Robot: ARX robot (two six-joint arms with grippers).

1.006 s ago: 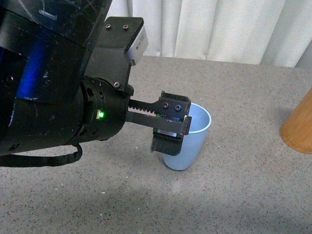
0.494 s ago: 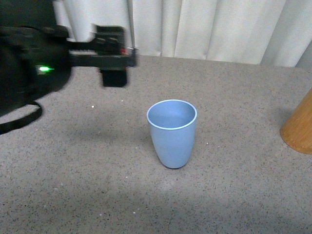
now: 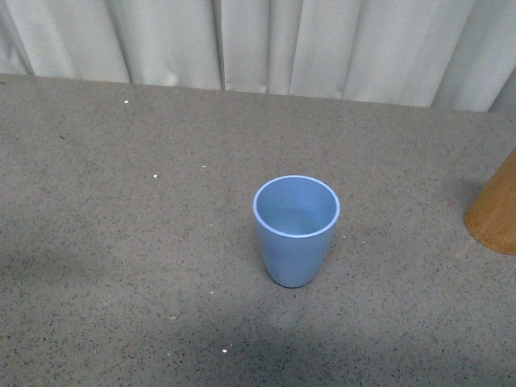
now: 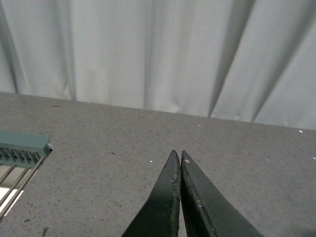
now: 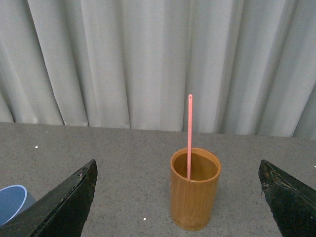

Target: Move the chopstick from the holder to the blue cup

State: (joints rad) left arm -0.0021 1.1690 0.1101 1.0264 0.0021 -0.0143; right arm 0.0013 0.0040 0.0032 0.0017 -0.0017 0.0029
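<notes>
The blue cup (image 3: 296,230) stands upright and looks empty in the middle of the grey table in the front view; its rim shows at the edge of the right wrist view (image 5: 11,202). The brown holder (image 5: 194,187) stands upright with one pink chopstick (image 5: 189,136) sticking up out of it; only its side shows at the right edge of the front view (image 3: 496,210). My right gripper (image 5: 177,170) is open wide, facing the holder from some distance. My left gripper (image 4: 178,154) is shut and empty over bare table. Neither arm shows in the front view.
A white curtain (image 3: 266,44) hangs along the table's far edge. A teal grid-like rack (image 4: 19,153) lies at the edge of the left wrist view. The table top (image 3: 121,201) is speckled grey.
My left arm was at the blue cup with its jaws around the rim, then pulled back to the left and out of the front view. The cup shifted slightly right.
</notes>
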